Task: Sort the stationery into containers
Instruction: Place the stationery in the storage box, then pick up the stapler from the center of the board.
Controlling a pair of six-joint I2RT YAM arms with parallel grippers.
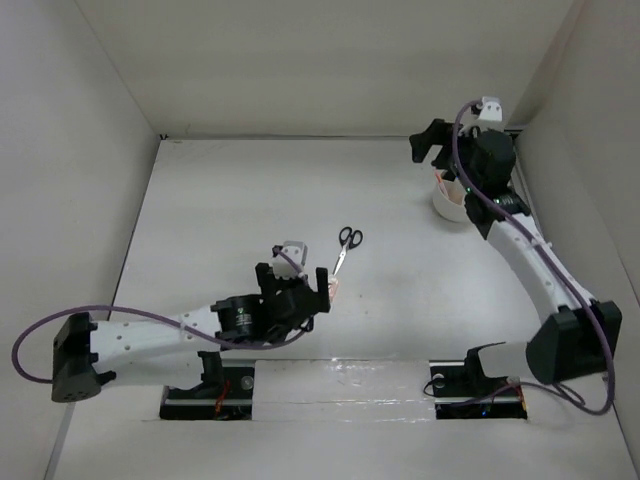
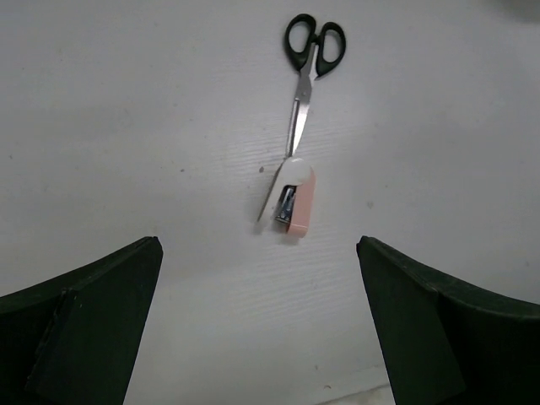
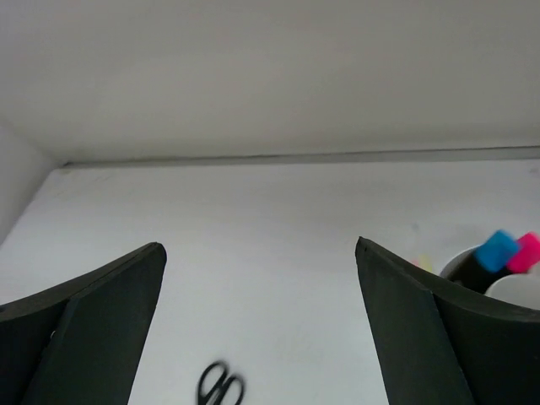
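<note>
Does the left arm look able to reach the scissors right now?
Probably yes. The left end effector is open and the scissors lie flat just ahead of it, uncovered. Only a small pink stapler sits at the blade tips, so going for the handles looks safer.

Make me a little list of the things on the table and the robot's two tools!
scissors: closed, flat on table
pink-and-white thing: at the scissors' tip
tub: far right of table
in tub: blue-capped marker, pink-capped marker
left tool: open, empty, pointing at pink-and-white thing
right tool: open, empty, by tub
</note>
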